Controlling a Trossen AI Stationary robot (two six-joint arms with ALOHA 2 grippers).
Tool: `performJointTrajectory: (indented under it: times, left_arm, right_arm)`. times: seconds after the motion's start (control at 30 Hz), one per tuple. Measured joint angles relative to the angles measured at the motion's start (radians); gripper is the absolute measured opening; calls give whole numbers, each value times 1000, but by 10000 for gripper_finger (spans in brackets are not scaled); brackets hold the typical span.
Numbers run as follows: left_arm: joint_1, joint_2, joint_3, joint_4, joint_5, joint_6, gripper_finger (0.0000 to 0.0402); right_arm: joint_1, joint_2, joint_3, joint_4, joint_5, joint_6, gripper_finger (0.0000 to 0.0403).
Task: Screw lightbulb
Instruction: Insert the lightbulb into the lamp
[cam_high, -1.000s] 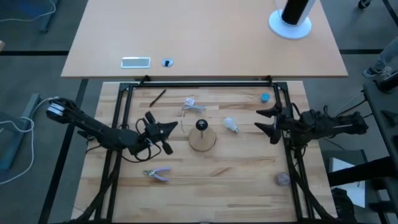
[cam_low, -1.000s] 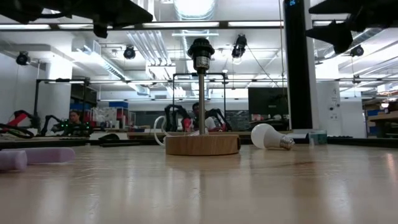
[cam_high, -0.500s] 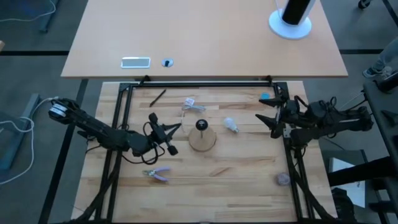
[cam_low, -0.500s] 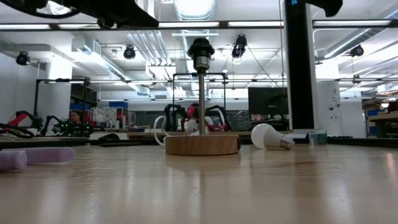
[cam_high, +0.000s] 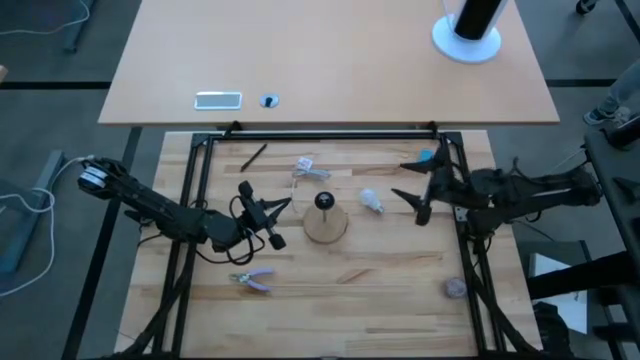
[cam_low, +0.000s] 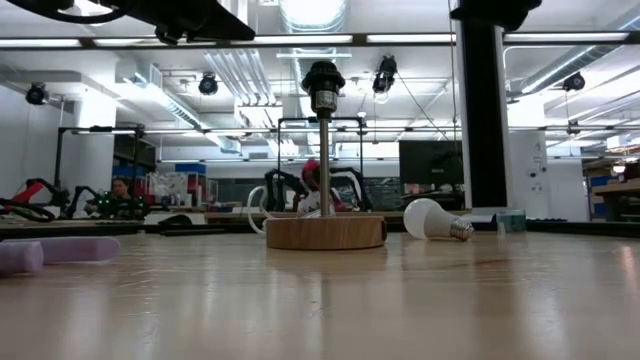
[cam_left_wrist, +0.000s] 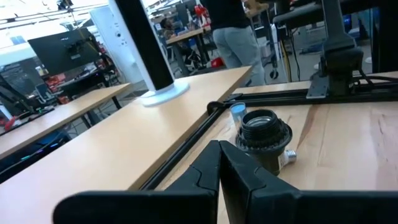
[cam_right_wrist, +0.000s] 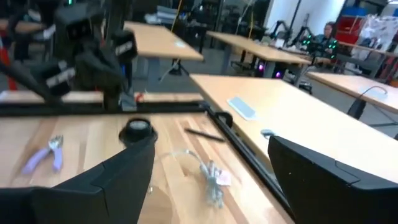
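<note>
Both pincers hang apart: right pincer wide near the lightbulb, left pincer closed.

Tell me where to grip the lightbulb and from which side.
Grip the lightbulb across its rounded white globe, coming from above. It lies on its side on the table, so the globe is the widest exposed part. The open right tool is nearest.

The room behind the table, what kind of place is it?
Probably a robotics lab or workshop: rows of workbenches, a dark monitor, other robot arms on distant tables, and people at work.
</note>
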Motion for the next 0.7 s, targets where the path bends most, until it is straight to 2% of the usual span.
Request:
performJointTrajectory:
  times: [0.5,0.63,0.7]
  left_arm:
    - [0,0,-2,1,0,4,0]
    - [0,0,-2,1,-2,0,0]
    - [0,0,-2,1,-19,-12,0]
  right_arm:
    - [0,217,0,47,3,15,299]
    - [-21,287,37,-16,174,252,285]
    - [-42,309,57,-123,183,334,276]
